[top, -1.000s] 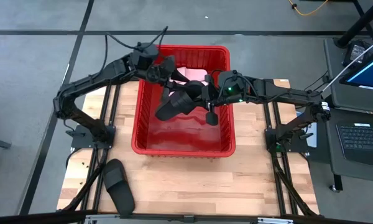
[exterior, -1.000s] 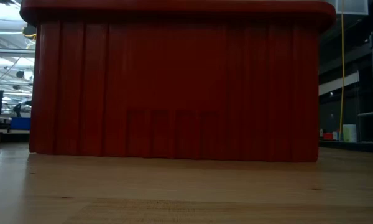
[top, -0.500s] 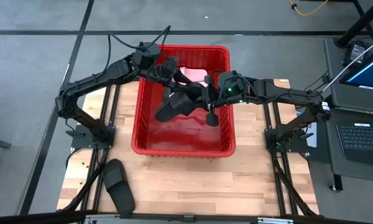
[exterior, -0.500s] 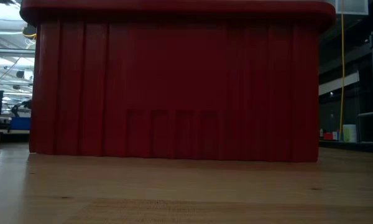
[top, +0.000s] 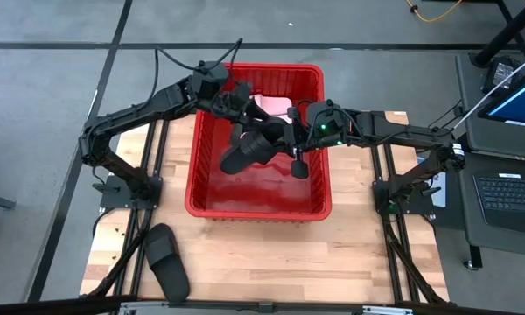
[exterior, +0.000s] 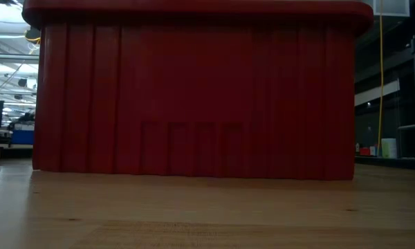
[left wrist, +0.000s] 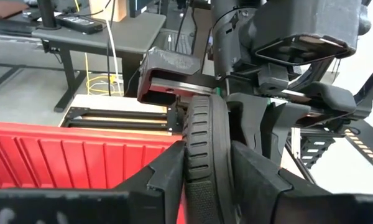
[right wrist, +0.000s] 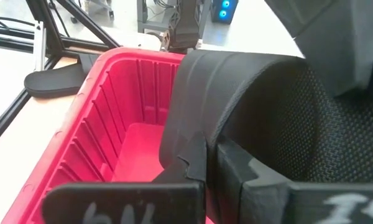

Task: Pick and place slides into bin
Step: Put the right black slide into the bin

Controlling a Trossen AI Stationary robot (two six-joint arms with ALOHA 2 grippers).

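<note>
A black slide [top: 245, 150] hangs over the inside of the red bin [top: 258, 213], held between both grippers. My left gripper [top: 242, 112] pinches its sole at the far end. My right gripper [top: 284, 138] is shut on its strap from the bin's right side. A pale pink slide [top: 276, 105] lies on the bin floor by the far wall. A second black slide [top: 168, 261] lies sole-down on the table near the front left corner. The low view shows only the bin's near wall [exterior: 194, 97]. My left gripper pinches the ribbed edge of the black slide's sole [left wrist: 202, 146] between its two fingers [left wrist: 168, 174], coming from the bin's far left. The sole stands on edge between them, clear of the bin floor. My right gripper holds the edge of the slide's wide strap [right wrist: 189, 140] between its two fingers [right wrist: 261, 186], coming from the table's right. The slide is lifted clear, tilted.
The bin's ribbed walls [right wrist: 124, 99] surround both grippers. Bare wooden table lies in front of the bin [top: 262, 254]. The arms' frames stand at the table's left and right sides. A desk with a laptop [top: 507, 192] stands beyond the right edge.
My left arm's wrist has shifted a little toward the table's right and near edge above the bin. The black slide has stayed lifted over the bin, moving only slightly toward the right.
</note>
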